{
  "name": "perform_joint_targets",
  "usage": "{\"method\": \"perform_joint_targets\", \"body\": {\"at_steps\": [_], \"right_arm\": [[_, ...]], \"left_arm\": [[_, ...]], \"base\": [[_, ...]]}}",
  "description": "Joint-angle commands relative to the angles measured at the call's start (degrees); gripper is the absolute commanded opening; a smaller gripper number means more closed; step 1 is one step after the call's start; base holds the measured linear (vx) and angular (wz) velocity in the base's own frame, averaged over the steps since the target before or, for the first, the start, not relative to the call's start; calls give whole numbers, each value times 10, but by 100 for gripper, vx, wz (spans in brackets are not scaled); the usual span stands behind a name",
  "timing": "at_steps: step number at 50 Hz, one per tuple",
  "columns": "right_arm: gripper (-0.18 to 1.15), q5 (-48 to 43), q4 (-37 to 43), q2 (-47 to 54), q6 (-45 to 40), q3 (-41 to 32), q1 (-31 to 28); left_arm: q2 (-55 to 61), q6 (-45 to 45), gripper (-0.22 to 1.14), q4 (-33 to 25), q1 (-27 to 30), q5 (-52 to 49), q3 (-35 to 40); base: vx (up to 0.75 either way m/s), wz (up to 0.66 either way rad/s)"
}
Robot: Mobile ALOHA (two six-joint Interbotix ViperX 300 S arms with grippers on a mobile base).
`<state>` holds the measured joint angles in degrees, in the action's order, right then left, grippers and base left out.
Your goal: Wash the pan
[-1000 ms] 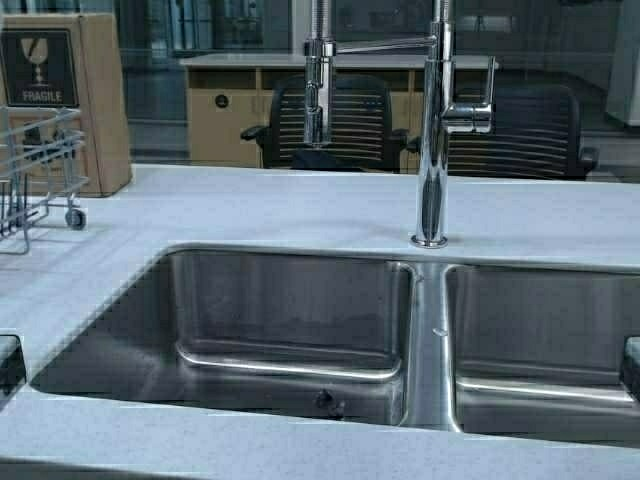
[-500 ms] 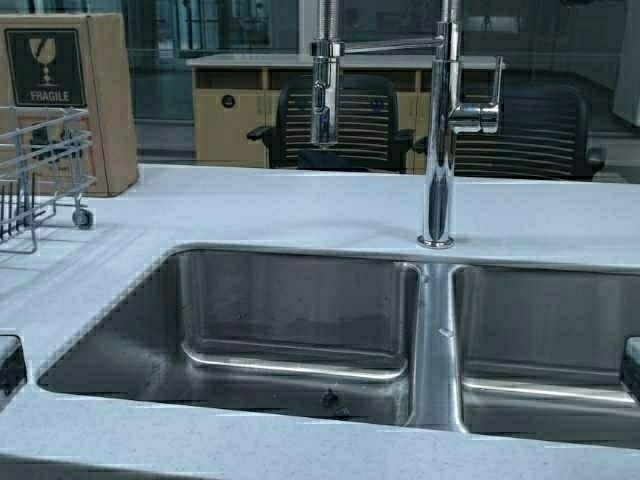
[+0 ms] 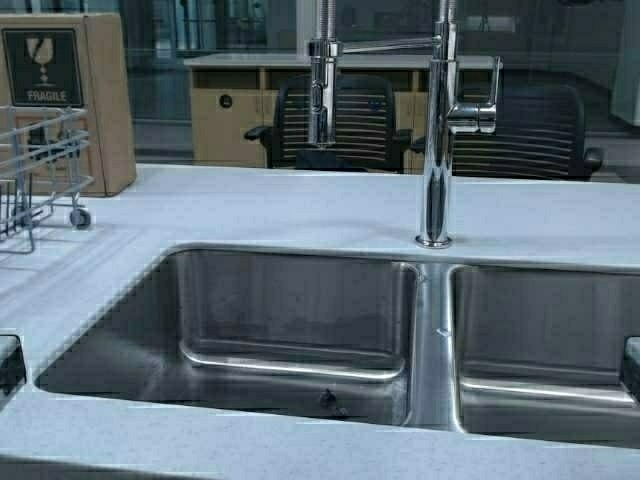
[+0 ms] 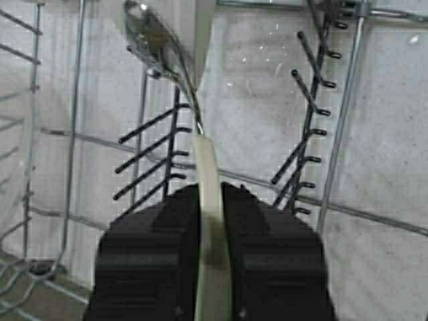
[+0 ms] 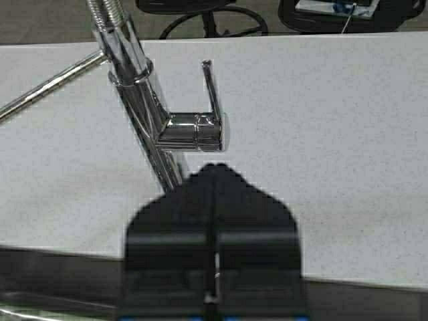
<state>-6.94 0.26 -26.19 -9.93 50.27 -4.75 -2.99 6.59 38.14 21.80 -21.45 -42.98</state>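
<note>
High view, near to far: the front strip of the pale speckled tabletop (image 3: pixel 300 445); a steel sink (image 3: pixel 432 330) of two basins, the left one (image 3: pixel 300 300) wider, with a dark drain (image 3: pixel 326 400) near its front wall, the right one (image 3: pixel 540 320) cut off by the frame edge. A chrome faucet (image 3: pixel 436 130) stands on the tabletop just behind the divider, its spray head (image 3: pixel 320 90) hanging over the left basin and its lever (image 3: pixel 487 95) upright on the right side. A wire rack (image 3: pixel 40 170) sits on the tabletop at far left, with a cardboard box (image 3: pixel 90 90) marked FRAGILE behind it. Beyond the tabletop stand two dark mesh chairs (image 3: pixel 340 120) and a low cabinet (image 3: pixel 225 110).

Left wrist view: the left gripper (image 4: pixel 211 221) hangs above the rack, whose black prongs and wires lie over the tabletop below. Its black fingers (image 4: pixel 154 254) are opening around the cream-white handle of the pan (image 4: pixel 206 160), seen edge-on; the handle runs to a shiny metal piece and a cream body at the frame's edge. The pan does not show in the high view.

Right wrist view: the right gripper (image 5: pixel 212 200) is held over the sink's rear edge, just short of the faucet column and lever. Its fingers (image 5: pixel 167 247) are pressed together, with only a thin seam between them and nothing grasped
</note>
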Motion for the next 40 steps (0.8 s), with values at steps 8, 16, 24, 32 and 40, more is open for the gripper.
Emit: {"method": "perform_joint_targets", "body": {"at_steps": [8,16,24,32,40], "right_arm": [[5,-4,-2,-5,1,-8,-1],[5,-4,-2,1,2,-11,-1],[5,-4,-2,2,2,-11,-1],[5,-4,-2,2,2,-12,-1],[5,-4,-2,2,2,-11,-1]], "left_arm": [[4,15,104,0,2,-19,38],[-4,16,101,0,-2,-18,39],[-26,15,101,0,-18,-19,50],[-53,14,101,0,-37,-37,66],[-78,14,101,1,-54,-48,74]], "base": [[0,0],[0,0],[0,0],[0,0],[0,0]]}}
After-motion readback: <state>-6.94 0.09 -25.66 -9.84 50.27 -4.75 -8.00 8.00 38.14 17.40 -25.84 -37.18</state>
